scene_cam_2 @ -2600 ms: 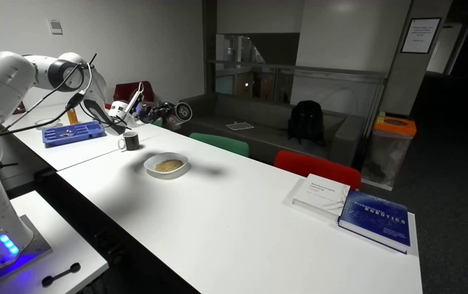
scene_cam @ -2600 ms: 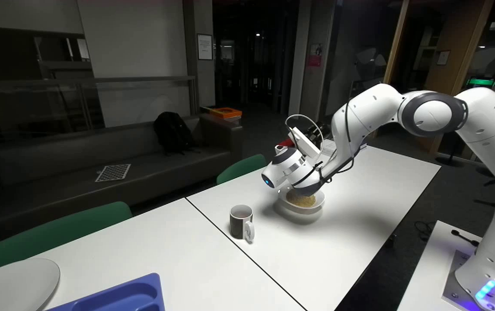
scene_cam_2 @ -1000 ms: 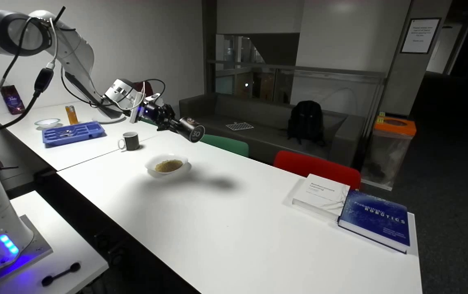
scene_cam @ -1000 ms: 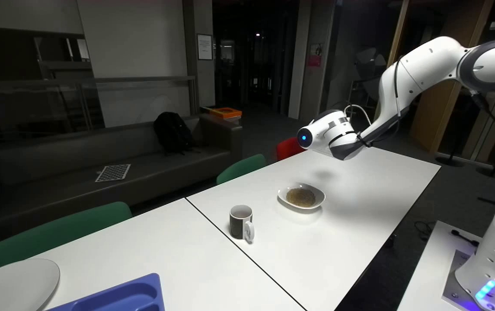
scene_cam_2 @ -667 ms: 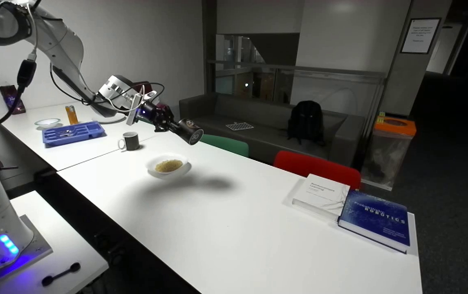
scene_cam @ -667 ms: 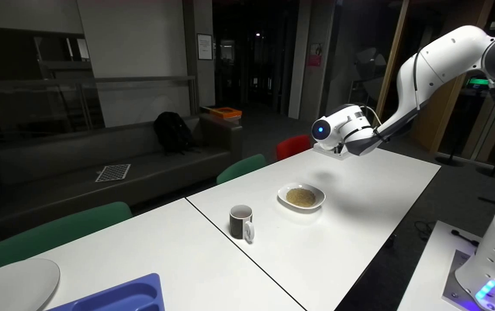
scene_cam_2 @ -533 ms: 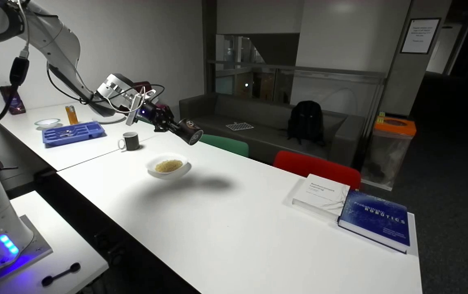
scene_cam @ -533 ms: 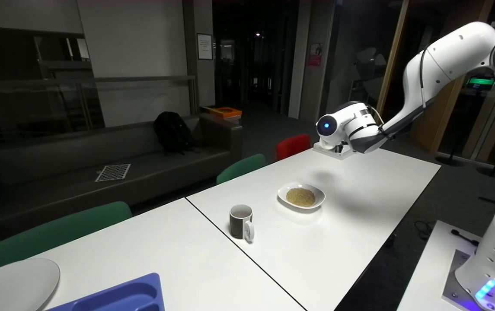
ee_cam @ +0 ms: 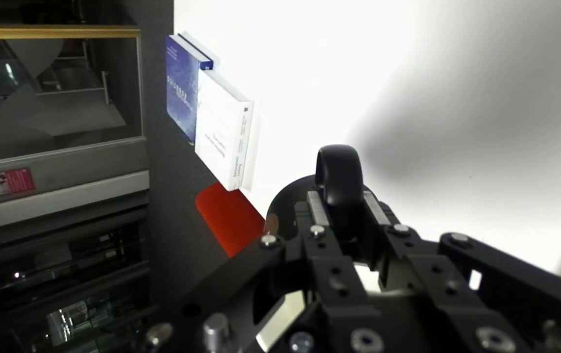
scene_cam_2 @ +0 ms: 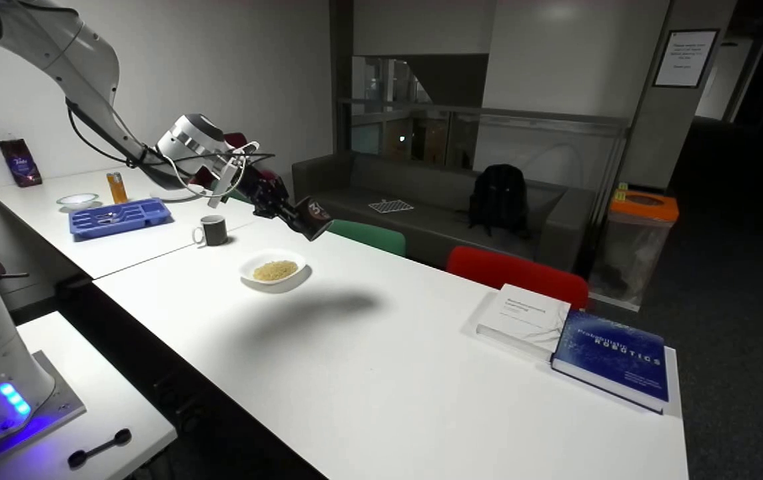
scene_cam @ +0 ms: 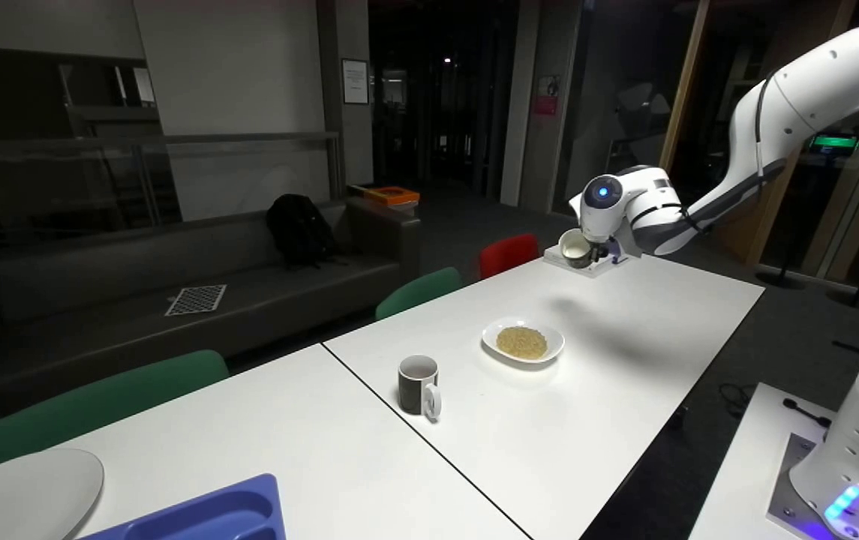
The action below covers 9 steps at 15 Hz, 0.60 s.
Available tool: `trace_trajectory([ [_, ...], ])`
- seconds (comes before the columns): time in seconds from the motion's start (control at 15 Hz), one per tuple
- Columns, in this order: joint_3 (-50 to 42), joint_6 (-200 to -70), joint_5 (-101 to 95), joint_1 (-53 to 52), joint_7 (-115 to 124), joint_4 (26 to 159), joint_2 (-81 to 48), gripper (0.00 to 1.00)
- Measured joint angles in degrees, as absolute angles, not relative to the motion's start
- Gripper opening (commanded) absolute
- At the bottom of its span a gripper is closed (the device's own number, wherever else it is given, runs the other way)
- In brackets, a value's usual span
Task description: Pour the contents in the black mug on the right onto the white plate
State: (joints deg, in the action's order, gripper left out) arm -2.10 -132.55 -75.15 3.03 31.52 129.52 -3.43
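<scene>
The contents (scene_cam: 522, 342) lay heaped on the white plate (scene_cam: 556, 343), right of centre in an exterior view, so the pour was probably finished or nearly so. The black mug (scene_cam_2: 311, 219) hung tilted in mid-air just left of the frame's centre in an exterior view, near the plate but apparently not over it; part of its pale inside showed, and whether bits clung deeper could not be told. Any that did might have spilled onto the table (scene_cam_2: 421, 373) if the mug was jolted or tipped further. The gripper (ee_cam: 341, 198) was pinching the mug by its handle (ee_cam: 340, 169) alone, near the centre of the wrist view, so a knock could have swivelled it in that hold. Lowered at such a slant, it would likely have touched down on one edge and rolled, perhaps toward the red chair (scene_cam_2: 514, 270). A low sweep back might have clipped the plate's rim and scattered the heap, or toppled the grey mug (scene_cam: 412, 390) below centre.

The arm (scene_cam: 797, 105) stretched from the upper right corner, high above the table, sloping down leftward. Its wrist (scene_cam_2: 188, 137) sat left of centre in an exterior view, the gripper angled down and to the right
</scene>
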Motion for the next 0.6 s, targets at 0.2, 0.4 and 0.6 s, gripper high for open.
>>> trace_trajectory([
  [0.2, -3.8, -137.5, -72.8, 4.1, 31.3, 130.0, -3.2, 0.05],
  [0.4, -5.1, -141.8, -68.5, 4.9, 29.5, 130.4, -3.2, 0.05],
  [0.6, -6.0, -145.4, -63.3, 5.5, 25.3, 130.7, -3.2, 0.05],
])
